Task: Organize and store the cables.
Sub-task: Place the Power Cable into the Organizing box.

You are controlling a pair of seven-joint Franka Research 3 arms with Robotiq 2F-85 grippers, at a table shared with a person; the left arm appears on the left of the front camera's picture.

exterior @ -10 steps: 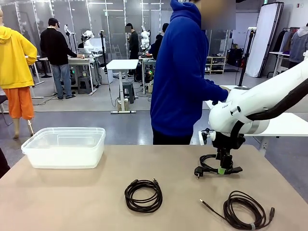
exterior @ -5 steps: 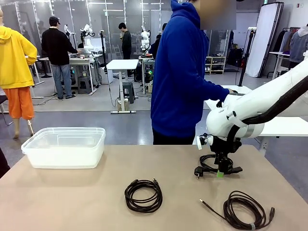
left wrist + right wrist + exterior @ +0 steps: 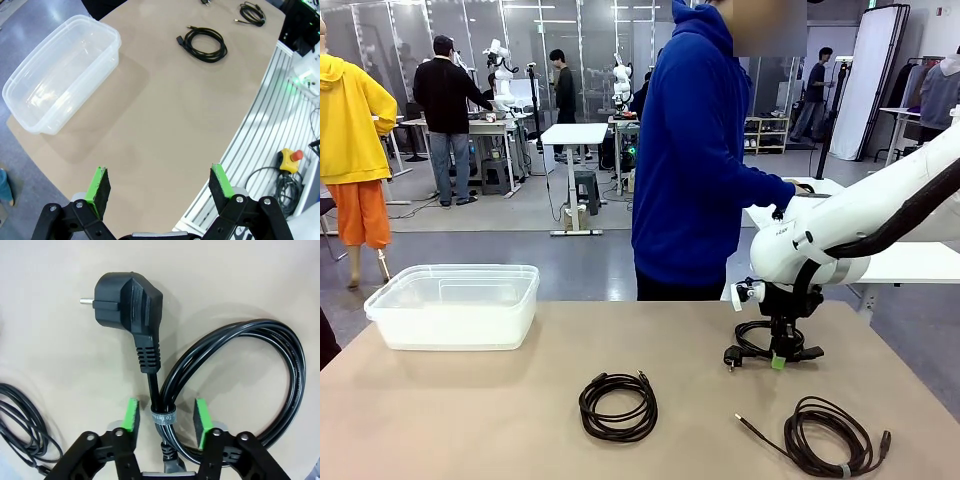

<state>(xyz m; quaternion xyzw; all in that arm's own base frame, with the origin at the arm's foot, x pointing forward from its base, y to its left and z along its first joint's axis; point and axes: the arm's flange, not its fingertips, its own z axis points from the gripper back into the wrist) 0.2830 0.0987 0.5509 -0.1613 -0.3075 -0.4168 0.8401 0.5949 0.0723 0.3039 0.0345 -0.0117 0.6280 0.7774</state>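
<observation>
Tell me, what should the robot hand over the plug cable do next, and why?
Probably close the right gripper on the plug cable. Its green pads sit either side of the bundled cord at the grey strap, with gaps showing, so nothing is gripped yet. Squeezing there should catch the loops together for lifting.

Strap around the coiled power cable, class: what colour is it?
The strap is grey with faint print, shown best in the right wrist view.

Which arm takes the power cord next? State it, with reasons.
Right. The right gripper straddles the power cord, pads on either side, not yet touching. The left gripper hangs open above the table's other end, far from that cord.
</observation>
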